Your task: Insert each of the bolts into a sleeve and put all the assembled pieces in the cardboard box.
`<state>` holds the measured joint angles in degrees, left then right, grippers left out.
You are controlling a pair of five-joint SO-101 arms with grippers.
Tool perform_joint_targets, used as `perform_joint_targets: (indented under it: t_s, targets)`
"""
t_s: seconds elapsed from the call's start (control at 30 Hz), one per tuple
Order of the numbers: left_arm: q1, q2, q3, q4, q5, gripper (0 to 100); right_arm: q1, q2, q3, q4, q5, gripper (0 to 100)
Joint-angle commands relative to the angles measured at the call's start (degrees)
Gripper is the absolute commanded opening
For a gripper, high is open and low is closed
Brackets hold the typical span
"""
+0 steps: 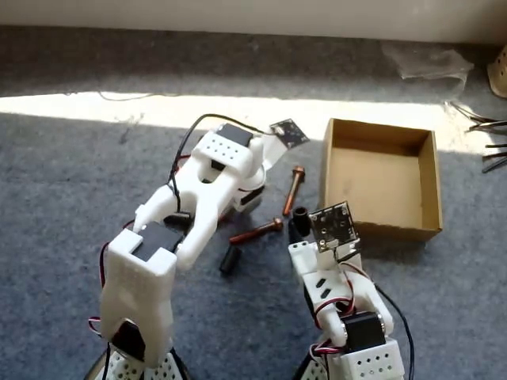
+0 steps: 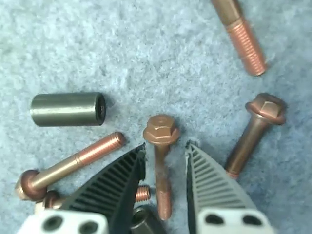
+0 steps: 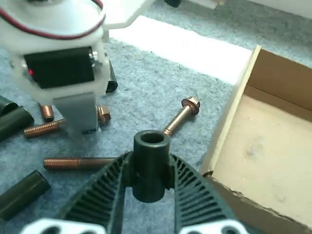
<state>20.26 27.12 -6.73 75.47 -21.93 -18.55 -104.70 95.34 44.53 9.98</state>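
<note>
Two arms on grey carpet [image 1: 71, 190]; the task looks barely begun. R gripper [image 3: 150, 157] is clamped on an upright black sleeve [image 3: 151, 168], bore facing up, just left of the box [image 1: 384, 182] at its near corner. L gripper [image 2: 165, 145], jaws apart, straddles a copper bolt [image 2: 161, 170] lying mid-scene, left of the held sleeve; not gripped yet. Approx. four spare bolts [image 2: 251, 134] lie around it w/ several loose sleeves [image 2: 68, 108] near. No bolt sits in a sleeve, no assembled piece is in the box, so every pairing and every drop-off is left.
</note>
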Motion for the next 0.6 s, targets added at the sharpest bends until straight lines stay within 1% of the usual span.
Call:
perform_joint_targets:
  t_s: [0.0, 0.37, 0.57]
  targets:
    - [-0.8, -0.4, -2.7, -2.4, -0.4, 14, 0.6, -0.7, -0.1, -1.8, -0.2, 0.4]
    - [0.1, 0.4, -2.2, -3.2, -0.4, 14, 0.6, -0.7, -0.1, -1.8, -0.2, 0.4]
    - [0.8, 5.2, -2.9, -3.7, -0.4, 14, 0.6, -0.7, -0.1, -1.8, -0.2, 0.4]
